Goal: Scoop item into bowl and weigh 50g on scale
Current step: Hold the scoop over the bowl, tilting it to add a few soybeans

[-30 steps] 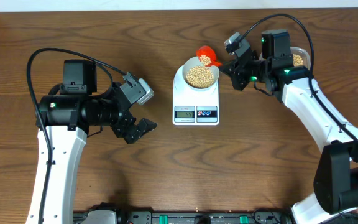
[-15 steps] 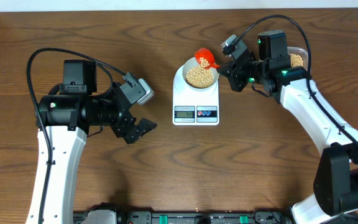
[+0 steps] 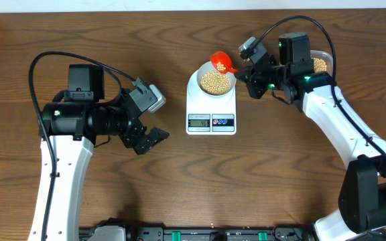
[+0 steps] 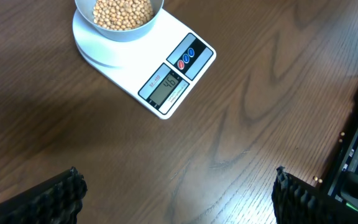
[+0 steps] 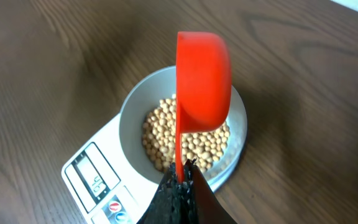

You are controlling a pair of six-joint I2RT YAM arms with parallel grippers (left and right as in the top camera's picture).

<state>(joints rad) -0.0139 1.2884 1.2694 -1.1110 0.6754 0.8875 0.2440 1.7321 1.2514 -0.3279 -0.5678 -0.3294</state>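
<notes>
R gripper [image 3: 245, 71] is clamped shut on the handle of the red scoop [image 3: 221, 62]. L gripper [image 4: 180, 196] hangs wide open w/ nothing in it, parked over bare table [image 3: 112, 40] off the scale's left side, well apart from the work.

Beans [image 3: 216, 82] sit in the bowl [image 3: 201, 75], and the bowl sits on the scale [image 3: 210, 107] at its far end, w/ the display [image 3: 199, 121] at the near edge.

Key relation: the scoop's cup hangs over the bowl's far-right rim. Its handle runs back to the right into my R gripper, so the long axis goes roughly right-to-left, tipping down toward the bowl. The clear tub [image 3: 321, 64] w/ more beans lies further right, behind the R wrist. My read is that any top-up is an R-arm job, pulling back along that same line; the L arm is too far off to matter.

Views:
- Overhead gives the layout, and the digits are small but readable.
- R wrist shows the scoop [image 5: 202, 81] upright on its handle, back of the cup toward me, right above the beans [image 5: 185, 143]. Overhead shows a few beans still inside.
- L wrist gives the display [image 4: 168, 85] best. It looks like 46, not certain, so prob a bit short of target.
</notes>
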